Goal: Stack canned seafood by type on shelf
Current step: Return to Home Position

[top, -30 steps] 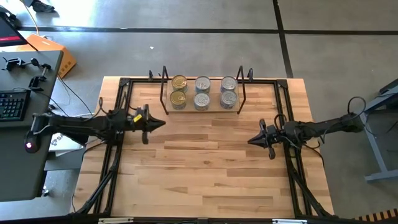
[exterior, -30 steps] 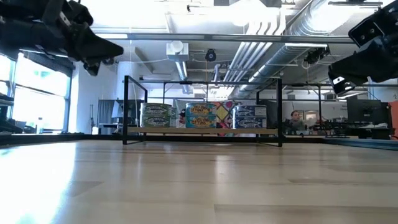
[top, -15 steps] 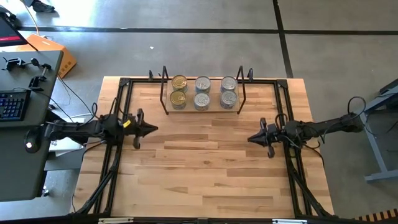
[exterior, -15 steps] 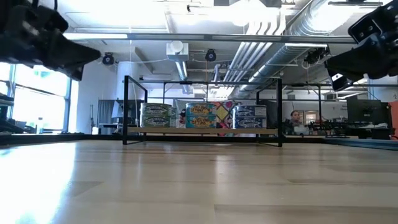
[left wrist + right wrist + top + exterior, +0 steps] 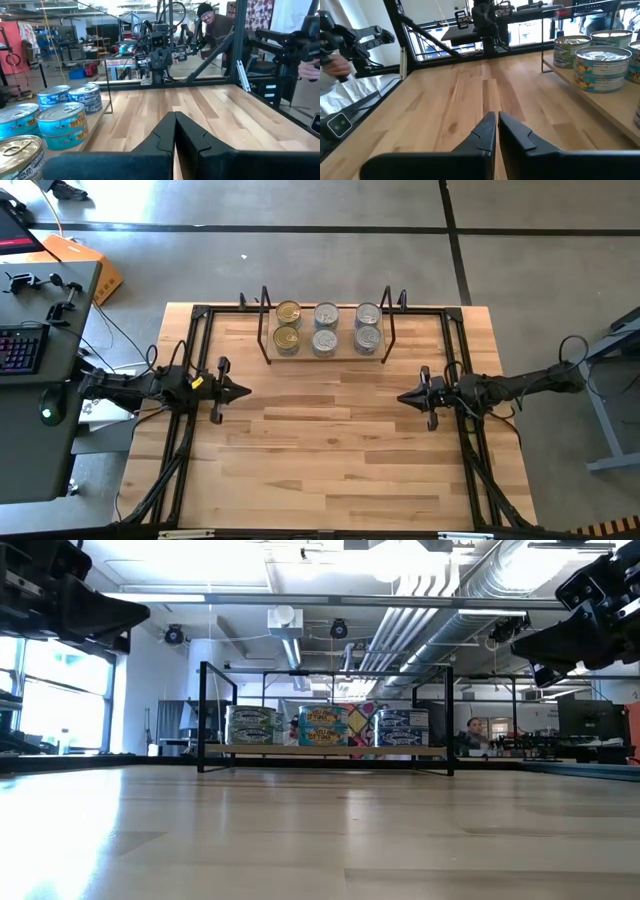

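The shelf [image 5: 325, 359] stands at the far middle of the table, a light board between black wire uprights. The canned seafood [image 5: 325, 328] stands on it in three columns. The left column has gold lids [image 5: 287, 326]; the other two have silver lids. In the low view the tins [image 5: 325, 726] are stacked two high. My left gripper [image 5: 246, 391] hovers shut over the table's left side, pointing level toward the right. My right gripper [image 5: 400, 398] hovers shut over the right side, pointing left. Neither holds anything.
Black frame rails [image 5: 190, 430] [image 5: 470, 450] run along the table's left and right sides under the arms. The wooden tabletop [image 5: 330, 450] stretches between the grippers to the near edge. A desk with a keyboard [image 5: 20, 350] stands left of the table. A person [image 5: 215, 25] stands beyond the table.
My left gripper has drawn back toward the table's left edge and slightly toward the near edge, sinking a little and rolling about its own line, still shut. The tins and the shelf have stayed as they were.
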You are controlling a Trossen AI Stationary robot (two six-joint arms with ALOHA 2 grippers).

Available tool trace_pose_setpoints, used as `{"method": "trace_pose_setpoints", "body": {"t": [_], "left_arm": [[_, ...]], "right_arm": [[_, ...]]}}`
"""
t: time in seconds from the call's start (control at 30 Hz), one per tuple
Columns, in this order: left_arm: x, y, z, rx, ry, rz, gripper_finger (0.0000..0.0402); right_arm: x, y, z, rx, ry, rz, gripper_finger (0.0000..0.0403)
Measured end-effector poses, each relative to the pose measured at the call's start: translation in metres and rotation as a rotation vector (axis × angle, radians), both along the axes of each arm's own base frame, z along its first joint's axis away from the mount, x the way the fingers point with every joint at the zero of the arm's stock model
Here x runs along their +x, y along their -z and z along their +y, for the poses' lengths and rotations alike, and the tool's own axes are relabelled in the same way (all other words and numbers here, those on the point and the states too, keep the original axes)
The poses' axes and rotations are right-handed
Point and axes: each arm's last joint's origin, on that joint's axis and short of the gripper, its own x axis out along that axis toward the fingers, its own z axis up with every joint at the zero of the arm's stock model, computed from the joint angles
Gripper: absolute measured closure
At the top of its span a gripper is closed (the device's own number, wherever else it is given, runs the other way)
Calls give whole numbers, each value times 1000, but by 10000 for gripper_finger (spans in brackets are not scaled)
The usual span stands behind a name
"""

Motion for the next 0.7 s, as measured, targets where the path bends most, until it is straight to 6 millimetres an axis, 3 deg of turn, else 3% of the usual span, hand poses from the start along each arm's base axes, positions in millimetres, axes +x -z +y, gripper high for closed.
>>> {"method": "trace_pose_setpoints", "body": {"t": [0.3,0.53,0.7], "left_arm": [[0,0,0,-56,1,1,402],[0,0,0,-54,1,6,402],[1,1,0,-53,-4,14,402]], "right_arm": [[-8,-8,-1,-55,-25,-91,391],[-16,-19,4,-85,-258,-125,391],[-14,-12,2,-15,-150,-22,391]]}}
